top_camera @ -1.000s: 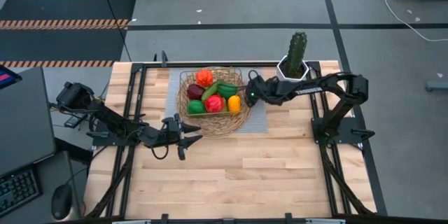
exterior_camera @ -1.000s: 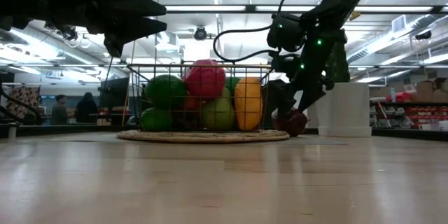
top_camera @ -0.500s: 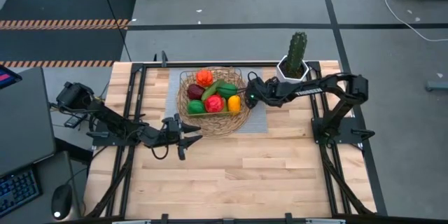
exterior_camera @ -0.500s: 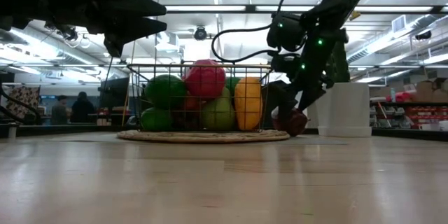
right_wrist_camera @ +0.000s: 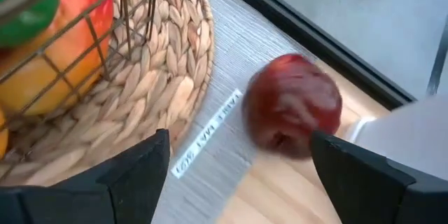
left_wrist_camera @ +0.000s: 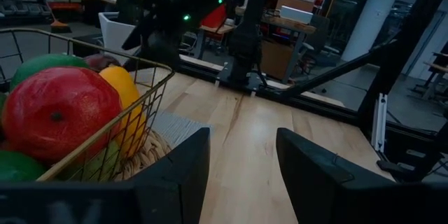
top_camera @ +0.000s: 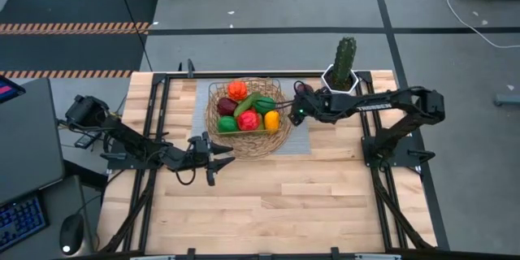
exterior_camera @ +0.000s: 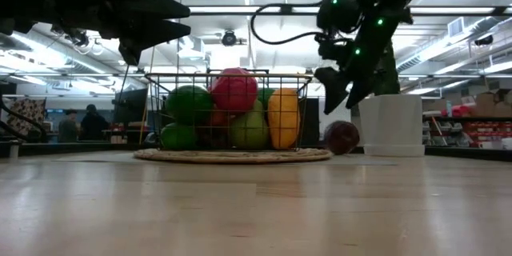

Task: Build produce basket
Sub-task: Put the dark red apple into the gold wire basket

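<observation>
While the right tool [exterior_camera: 342,96] hangs in the air with its two fingers spread wide and nothing between them, a dark red apple [right_wrist_camera: 292,105] lies on the grey mat [right_wrist_camera: 224,122] under it. This apple is just to the right of the basket [top_camera: 280,134], apart from the wicker rim, and close to the white pot [exterior_camera: 390,124] of the cactus [top_camera: 346,55]. In the high view the right tool [top_camera: 297,107] is at the right edge of the basket, on the far part of the desk [top_camera: 325,195].

The basket stands on the mat at the far middle of the desk. Inside it lie the other produce: a red fruit [left_wrist_camera: 59,112], green ones, a yellow one [exterior_camera: 282,118], an orange one and a dark purple one.

The left tool [top_camera: 221,159] is at the near left side of the basket, above the desk, about half open and holding nothing.
</observation>
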`<action>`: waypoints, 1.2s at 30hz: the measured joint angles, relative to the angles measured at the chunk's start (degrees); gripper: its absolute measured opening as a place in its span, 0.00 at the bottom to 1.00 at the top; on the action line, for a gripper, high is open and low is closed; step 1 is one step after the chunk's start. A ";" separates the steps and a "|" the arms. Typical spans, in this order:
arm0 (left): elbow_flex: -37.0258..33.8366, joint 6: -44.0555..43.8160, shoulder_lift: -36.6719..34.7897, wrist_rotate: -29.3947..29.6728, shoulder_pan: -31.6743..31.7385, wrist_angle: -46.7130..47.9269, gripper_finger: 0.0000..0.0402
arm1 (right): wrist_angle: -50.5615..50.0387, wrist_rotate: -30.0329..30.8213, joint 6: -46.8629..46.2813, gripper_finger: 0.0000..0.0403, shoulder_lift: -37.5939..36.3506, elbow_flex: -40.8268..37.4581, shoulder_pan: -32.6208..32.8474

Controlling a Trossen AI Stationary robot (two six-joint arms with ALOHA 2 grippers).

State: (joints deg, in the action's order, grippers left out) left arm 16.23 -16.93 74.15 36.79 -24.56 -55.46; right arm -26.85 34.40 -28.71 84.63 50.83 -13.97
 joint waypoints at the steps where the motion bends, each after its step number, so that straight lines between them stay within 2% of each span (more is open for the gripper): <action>1: 0.00 0.00 0.00 0.01 0.00 0.00 0.43 | -1.30 -0.12 -0.17 0.86 -0.75 0.00 0.37; 7: 0.00 0.04 0.00 0.01 0.00 0.00 0.43 | -7.64 -2.22 -3.20 0.86 -5.27 0.00 3.61; 23: 0.00 -0.39 0.00 0.01 0.00 0.00 0.43 | -8.15 -2.84 -9.04 0.86 -13.08 0.04 14.61; 29: 0.00 -0.45 0.00 0.01 0.00 0.00 0.43 | -8.88 4.04 -8.69 0.86 -12.67 0.07 13.65; 36: -0.02 -0.42 0.00 0.03 0.00 -0.27 0.43 | -7.28 5.01 -7.68 0.86 -8.40 0.11 7.93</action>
State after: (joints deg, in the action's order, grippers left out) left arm 16.21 -17.34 74.15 36.81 -24.56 -55.73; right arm -34.13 39.41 -36.40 76.23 50.94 -6.05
